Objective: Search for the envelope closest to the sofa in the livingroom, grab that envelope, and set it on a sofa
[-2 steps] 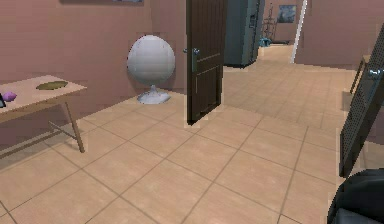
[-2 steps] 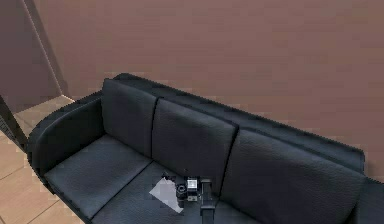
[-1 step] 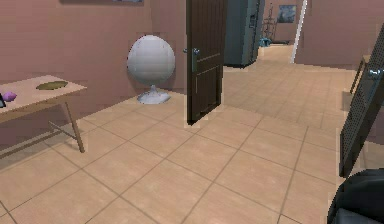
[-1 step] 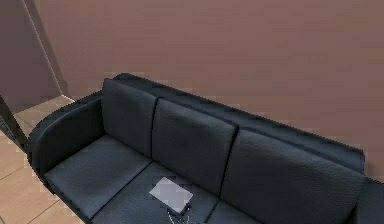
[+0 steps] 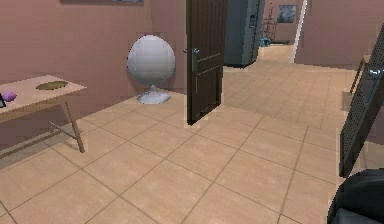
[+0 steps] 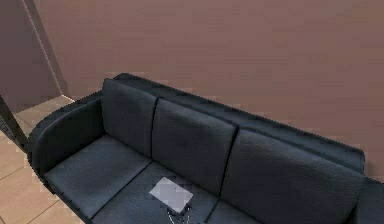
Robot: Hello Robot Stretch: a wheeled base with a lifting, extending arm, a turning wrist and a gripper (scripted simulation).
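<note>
Pale envelope (image 6: 172, 193) is flat at the dark sofa's (image 6: 200, 140) middle seat. The claw (image 6: 178, 213) is at its near edge, can't tell if it's gripping. I'd release low and central, well back from the front edge.

Soft even light, faint shadows (brighter at far doorway (image 5: 287, 15))

- Forward view: looks ahead and somewhat down over tiled floor (image 5: 180, 170) toward dark door (image 5: 206, 60), mid-distance.
- Arm side view: close, looks down onto dark sofa (image 6: 190, 140) against wall (image 6: 250, 50).
- Shared: tiled floor, at arm side view's left edge.
</note>
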